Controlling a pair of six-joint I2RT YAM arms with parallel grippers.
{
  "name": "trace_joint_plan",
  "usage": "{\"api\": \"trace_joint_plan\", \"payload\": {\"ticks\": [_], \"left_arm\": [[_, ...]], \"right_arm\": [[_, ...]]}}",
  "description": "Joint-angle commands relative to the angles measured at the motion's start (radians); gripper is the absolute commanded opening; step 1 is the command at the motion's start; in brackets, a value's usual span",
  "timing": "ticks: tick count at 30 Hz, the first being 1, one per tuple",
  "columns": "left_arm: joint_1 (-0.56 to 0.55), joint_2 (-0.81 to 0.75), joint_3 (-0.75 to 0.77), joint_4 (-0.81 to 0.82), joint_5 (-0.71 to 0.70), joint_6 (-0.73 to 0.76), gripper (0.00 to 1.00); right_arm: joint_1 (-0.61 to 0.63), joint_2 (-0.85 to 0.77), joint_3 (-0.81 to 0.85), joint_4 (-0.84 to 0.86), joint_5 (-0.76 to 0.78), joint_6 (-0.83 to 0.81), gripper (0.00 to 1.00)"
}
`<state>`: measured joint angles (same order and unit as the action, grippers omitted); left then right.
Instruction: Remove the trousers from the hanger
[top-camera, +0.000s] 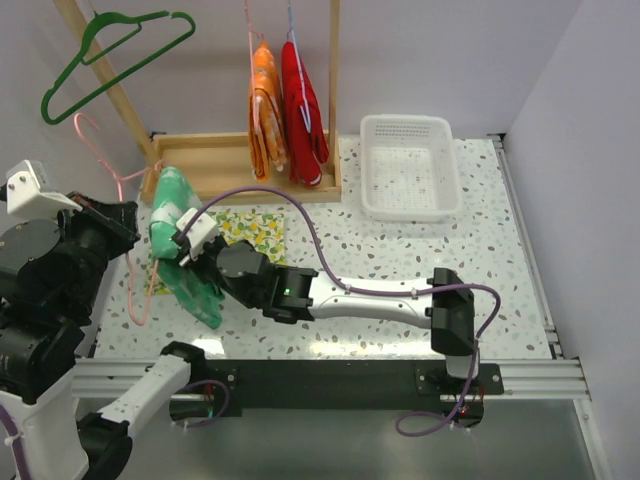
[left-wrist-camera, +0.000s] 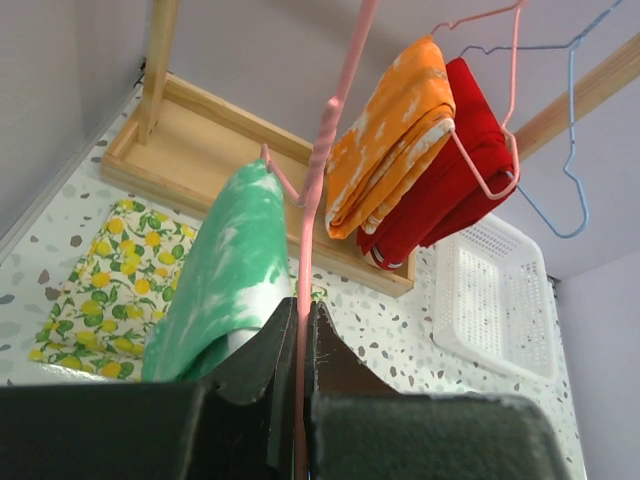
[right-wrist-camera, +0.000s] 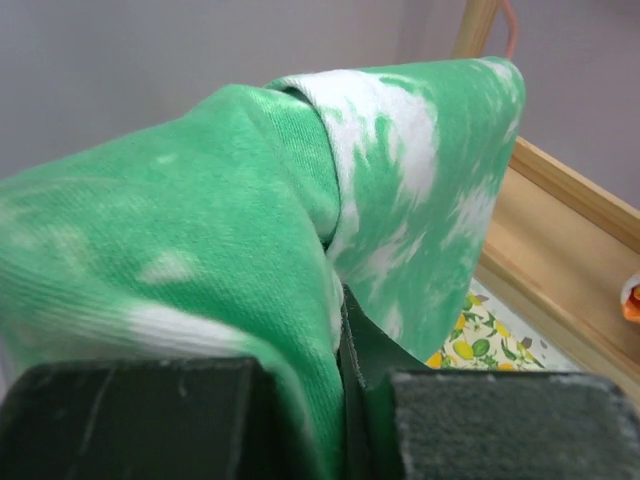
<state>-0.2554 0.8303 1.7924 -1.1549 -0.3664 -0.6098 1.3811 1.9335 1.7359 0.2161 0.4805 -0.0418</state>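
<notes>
The green trousers (top-camera: 172, 228) with white pattern hang over the bar of a pink hanger (top-camera: 112, 172) at the left of the table. My left gripper (left-wrist-camera: 301, 318) is shut on the pink hanger's wire (left-wrist-camera: 318, 170), with the green trousers (left-wrist-camera: 228, 268) draped just right of it. My right gripper (right-wrist-camera: 341, 308) is shut on a fold of the green trousers (right-wrist-camera: 210, 220); in the top view it (top-camera: 192, 242) sits against the cloth's right side. The orange trousers (top-camera: 266, 112) and the red trousers (top-camera: 304, 105) hang on hangers from the wooden rack.
The wooden rack's base (top-camera: 225, 165) lies at the back left. A green hanger (top-camera: 110, 55) hangs from its slanted post. A white basket (top-camera: 410, 165) stands at the back right. A lemon-print cloth (top-camera: 257, 232) lies flat under my right arm.
</notes>
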Motion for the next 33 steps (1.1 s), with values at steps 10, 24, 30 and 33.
{"api": "trace_joint_plan", "payload": {"ticks": [10,24,30,33], "left_arm": [[0.005,-0.141,-0.448,0.238,-0.036,-0.050,0.00],[0.004,-0.197,-0.653,0.250,-0.095,-0.113,0.00],[0.005,-0.226,-0.735,0.256,-0.173,-0.094,0.00],[0.005,-0.227,-0.760,0.261,-0.192,-0.094,0.00]], "right_arm": [[-0.001,-0.323,-0.065,0.144,0.067,0.048,0.00],[0.004,-0.363,-0.010,0.307,0.064,-0.004,0.00],[0.015,-0.511,-0.064,0.262,0.047,-0.061,0.00],[0.019,-0.600,-0.119,0.258,0.058,-0.086,0.00]]}}
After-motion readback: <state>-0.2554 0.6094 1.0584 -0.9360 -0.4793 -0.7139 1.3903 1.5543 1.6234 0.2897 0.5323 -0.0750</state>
